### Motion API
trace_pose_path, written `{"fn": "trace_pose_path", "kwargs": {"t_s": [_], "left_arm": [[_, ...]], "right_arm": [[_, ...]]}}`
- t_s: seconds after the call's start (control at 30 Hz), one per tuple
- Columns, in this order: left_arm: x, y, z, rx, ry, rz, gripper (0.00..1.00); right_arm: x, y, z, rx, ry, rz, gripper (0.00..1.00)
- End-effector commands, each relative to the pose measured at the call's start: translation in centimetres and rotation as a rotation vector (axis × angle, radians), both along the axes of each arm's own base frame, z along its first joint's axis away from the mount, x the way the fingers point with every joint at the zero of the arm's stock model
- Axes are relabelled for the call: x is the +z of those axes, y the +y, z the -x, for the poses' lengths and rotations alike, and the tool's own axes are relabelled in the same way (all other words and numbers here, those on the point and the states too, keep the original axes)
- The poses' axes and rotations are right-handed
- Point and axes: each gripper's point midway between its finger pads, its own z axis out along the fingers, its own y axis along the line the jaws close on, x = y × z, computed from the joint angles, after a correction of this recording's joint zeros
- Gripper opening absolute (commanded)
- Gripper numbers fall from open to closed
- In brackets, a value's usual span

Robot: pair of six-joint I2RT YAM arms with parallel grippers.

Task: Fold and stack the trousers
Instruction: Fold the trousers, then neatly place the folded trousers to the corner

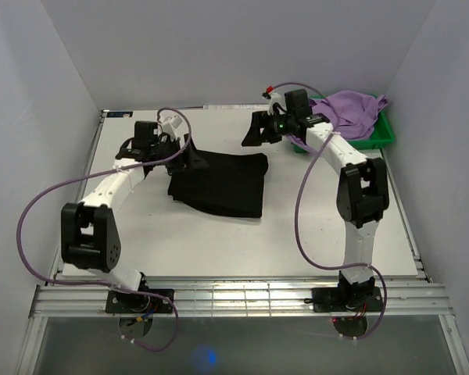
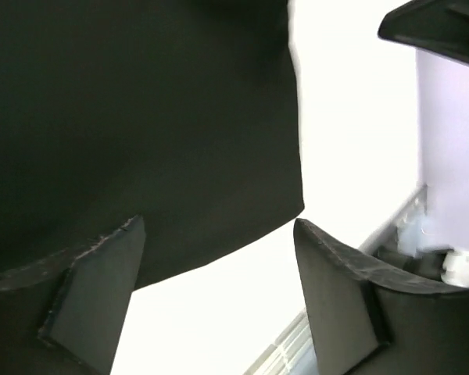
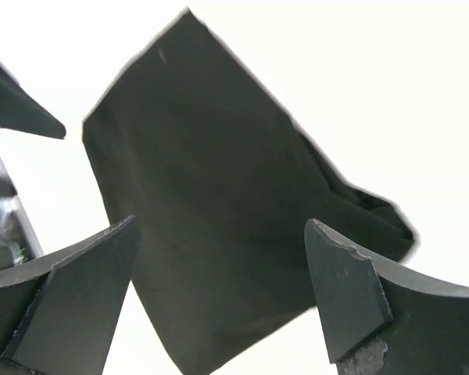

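Both sets of jaws are spread wide with nothing pinched in either one. My left gripper (image 2: 216, 234) has its two fingers (image 2: 94, 297) apart over the edge of the trousers (image 1: 223, 183). From the wrist camera the black cloth fills most of the view under that gripper, with white tabletop showing past its hem. Can't tell if the fingertips actually touch the fabric. My right gripper (image 3: 220, 226) is just as wide, and it sits off the far right corner of the cloth, near it but not on it.

So the trousers lie folded into a compact dark block, flat around the middle of the table (image 1: 219, 250), between my two grippers. Over in the far right corner, beyond my right arm, a lilac garment (image 1: 348, 105) is heaped in a green bin (image 1: 381, 134), well apart from the black stuff.
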Motion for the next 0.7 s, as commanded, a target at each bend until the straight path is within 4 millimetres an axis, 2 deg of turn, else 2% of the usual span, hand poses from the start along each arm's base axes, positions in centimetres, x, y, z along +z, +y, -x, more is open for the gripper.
{"fn": "trace_pose_path", "kwargs": {"t_s": [0.0, 0.07, 0.1, 0.13, 0.2, 0.23, 0.27, 0.3, 0.37, 0.4, 0.47, 0.5, 0.53, 0.6, 0.67], "left_arm": [[5.3, -1.2, 1.1, -0.006, -0.224, -0.234, 0.9], [5.6, -2.8, 1.7, -0.039, -0.266, -0.273, 0.91], [5.1, -4.2, 2.2, -0.044, -0.287, -0.337, 0.92], [4.5, -4.8, 2.4, -0.051, -0.283, -0.368, 0.92], [2.1, -6.3, 3.1, -0.063, -0.232, -0.42, 0.93], [1.1, -5.9, 2.7, -0.025, -0.21, -0.476, 0.93], [-1.2, -6.2, 2.6, -0.027, -0.155, -0.528, 0.94], [-1.9, -6.5, 2.9, -0.009, -0.12, -0.563, 0.94], [-3.7, -6.4, 2.9, 0.018, -0.066, -0.61, 0.94], [-5.1, -6.9, 2.8, 0.019, -0.041, -0.629, 0.94], [-6.6, -6.9, 2.5, 0.049, -0.016, -0.659, 0.94], [-8.5, -6.7, 2.6, 0.053, 0.028, -0.685, 0.94], [-9.5, -6.8, 2.6, 0.061, 0.054, -0.69, 0.94], [-12.2, -5.8, 2.7, 0.078, 0.124, -0.723, 0.94], [-13.8, -4.5, 2.7, 0.113, 0.178, -0.732, 0.93]], "right_arm": [[12.7, -3.0, -0.3, -0.093, -0.36, 0.058, 0.9], [12.6, -5.3, 0.0, -0.164, -0.405, 0.16, 0.9], [14.8, -6.7, 0.8, -0.177, -0.508, 0.203, 0.9], [13.3, -7.9, 1.1, -0.202, -0.504, 0.25, 0.9], [13.1, -10.4, 1.5, -0.271, -0.541, 0.325, 0.9], [14.2, -11.6, 2.1, -0.321, -0.555, 0.336, 0.9], [13.1, -12.8, 2.7, -0.35, -0.527, 0.386, 0.9], [13.8, -13.5, 3.6, -0.361, -0.538, 0.393, 0.9], [12.6, -14.4, 4.9, -0.352, -0.508, 0.418, 0.9], [13.1, -14.5, 5.8, -0.35, -0.514, 0.405, 0.9], [12.9, -14.6, 6.9, -0.341, -0.494, 0.386, 0.9], [12.4, -14.8, 7.7, -0.344, -0.479, 0.383, 0.9], [12.1, -14.9, 8.1, -0.348, -0.466, 0.382, 0.9], [11.6, -15.2, 9.0, -0.355, -0.442, 0.384, 0.9], [11.6, -15.7, 9.3, -0.369, -0.44, 0.397, 0.9]]}}
